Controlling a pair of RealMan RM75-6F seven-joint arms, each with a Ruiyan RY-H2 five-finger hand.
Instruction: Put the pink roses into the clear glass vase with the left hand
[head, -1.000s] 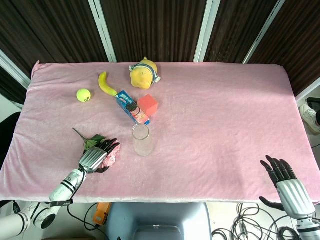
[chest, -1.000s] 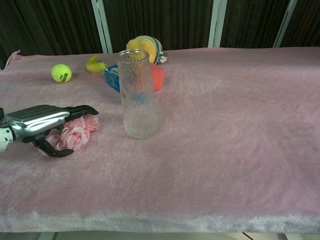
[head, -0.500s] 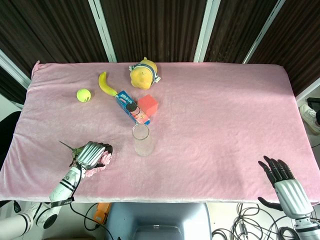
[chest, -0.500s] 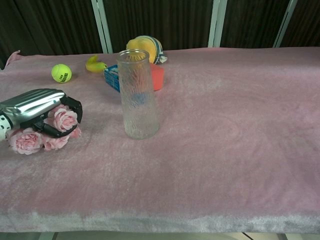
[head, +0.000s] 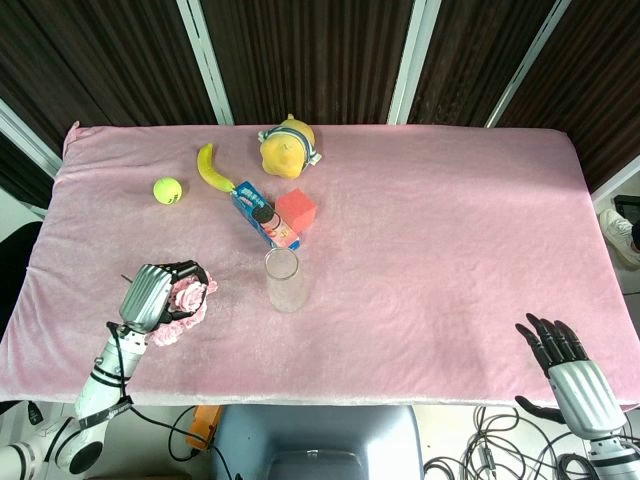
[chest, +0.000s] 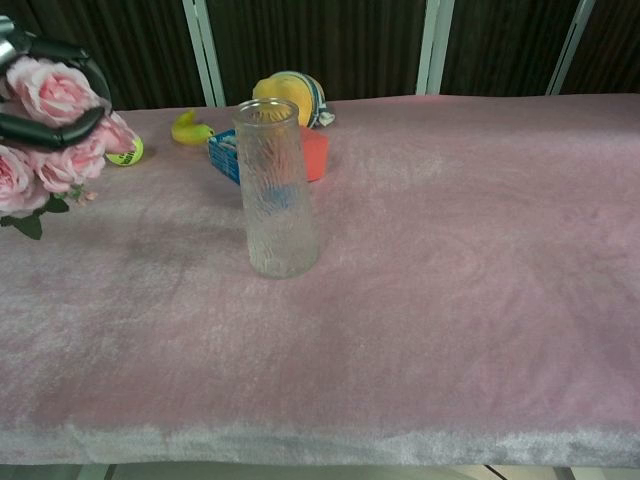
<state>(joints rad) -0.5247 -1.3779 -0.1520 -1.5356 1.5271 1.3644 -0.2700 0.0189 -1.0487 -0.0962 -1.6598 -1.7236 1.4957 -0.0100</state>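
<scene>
While the left hand carries the pink fabric roses with fingers wrapped round them, stems should tip downward over the clear ribbed glass vase standing well clear of those fingers.

No text, brand, number or sign can be read with certainty in either view. The tennis ball carries dark lettering, seen in the chest view only as a sliver behind the pink roses, too small and too covered to make out. The blue box lying beside the red cube shows printed patches on its top face in the head view, but they are blurred beyond reading.
</scene>
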